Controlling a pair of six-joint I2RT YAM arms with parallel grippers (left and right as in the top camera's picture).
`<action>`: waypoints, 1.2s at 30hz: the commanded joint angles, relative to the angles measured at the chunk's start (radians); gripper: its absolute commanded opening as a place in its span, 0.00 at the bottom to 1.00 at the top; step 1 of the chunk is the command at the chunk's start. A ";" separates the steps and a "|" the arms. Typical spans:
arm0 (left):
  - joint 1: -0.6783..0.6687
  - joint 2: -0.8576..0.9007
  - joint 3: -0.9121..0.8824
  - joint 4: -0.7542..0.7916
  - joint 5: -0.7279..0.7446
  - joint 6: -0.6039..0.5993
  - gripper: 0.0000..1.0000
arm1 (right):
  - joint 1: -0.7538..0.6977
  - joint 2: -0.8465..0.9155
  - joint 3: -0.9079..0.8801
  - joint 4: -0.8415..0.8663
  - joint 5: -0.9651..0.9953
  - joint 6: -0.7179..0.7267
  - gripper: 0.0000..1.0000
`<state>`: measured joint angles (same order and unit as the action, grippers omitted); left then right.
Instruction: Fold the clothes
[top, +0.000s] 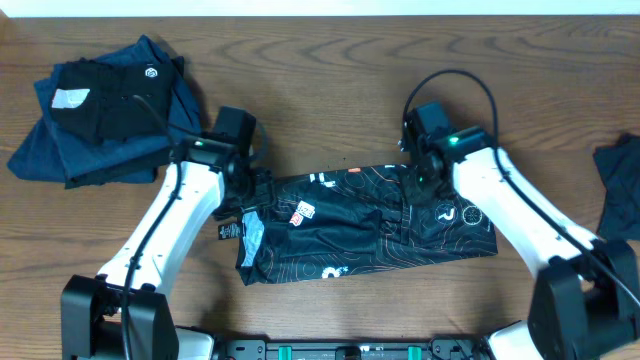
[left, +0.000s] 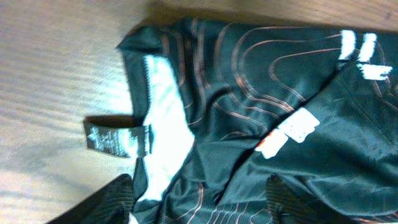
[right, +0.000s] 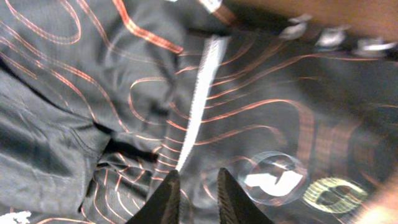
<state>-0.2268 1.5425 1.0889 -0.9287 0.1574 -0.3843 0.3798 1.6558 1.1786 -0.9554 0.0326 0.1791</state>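
1. A black sports T-shirt with thin orange-white contour lines (top: 370, 225) lies mid-table on the brown wooden table (top: 330, 100). It is gathered lengthwise into a long, rumpled band running left to right.
2. The left gripper (top: 255, 195) hovers over the collar end with its jaws spread wide, holding nothing. Its wrist view shows the white collar lining and a small black neck label (left: 118, 138) poking out onto the wood.
3. The right gripper (top: 420, 180) sits low over the band's right part. Its fingers (right: 166, 196) are nearly together, with a narrow gap. I cannot tell whether they pinch cloth.
4. A stack of folded dark blue and black garments (top: 100, 115) lies at the far left corner. Another dark blue cloth (top: 620, 185) sits at the right edge, partly out of view.
5. Judged progress: the shirt seems about half folded, with the crosswise folds and smoothing left to do. The garments at the far left look folded.
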 joint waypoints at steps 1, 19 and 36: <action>0.023 -0.013 0.014 -0.024 0.007 0.034 0.77 | -0.016 -0.045 0.050 -0.038 0.110 0.053 0.21; 0.031 0.048 -0.224 0.147 0.008 0.070 0.86 | -0.115 -0.055 0.051 -0.112 0.100 0.075 0.21; 0.031 0.200 -0.254 0.255 0.201 0.077 0.46 | -0.115 -0.055 0.051 -0.112 0.090 0.076 0.21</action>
<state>-0.1944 1.6817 0.8711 -0.6914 0.2680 -0.3256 0.2729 1.6089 1.2228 -1.0657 0.1238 0.2352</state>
